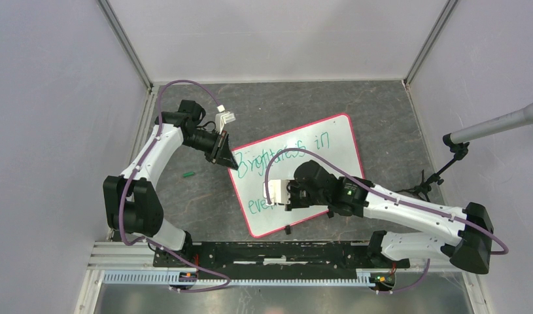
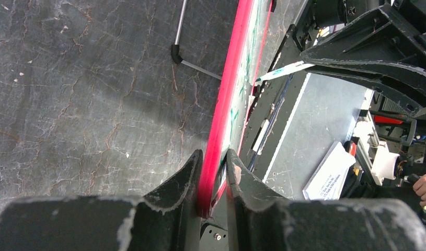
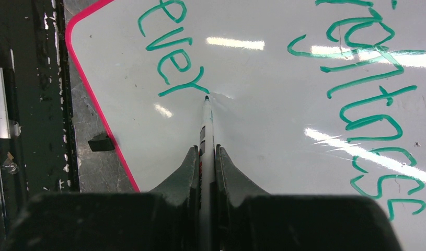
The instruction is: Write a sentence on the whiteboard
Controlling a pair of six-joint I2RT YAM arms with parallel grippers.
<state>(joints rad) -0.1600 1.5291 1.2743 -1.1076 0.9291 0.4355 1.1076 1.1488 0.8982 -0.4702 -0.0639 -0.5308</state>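
Observation:
The whiteboard (image 1: 329, 157) lies tilted on the dark table, white with a red-pink rim. The sentence (image 1: 286, 157) in green reads "Brightness in" on top and "ever" (image 3: 171, 47) below. My left gripper (image 1: 232, 162) is shut on the board's rim (image 2: 221, 125) at its far-left corner. My right gripper (image 1: 284, 196) is shut on a white marker (image 3: 205, 130). The marker's green tip (image 3: 206, 98) is just above the board, by the end of the "r" of "ever".
A small green cap (image 1: 189, 174) lies on the table left of the board. A small black piece (image 1: 287, 229) sits at the board's near edge; it also shows in the right wrist view (image 3: 101, 142). A microphone stand (image 1: 453, 157) stands at the right.

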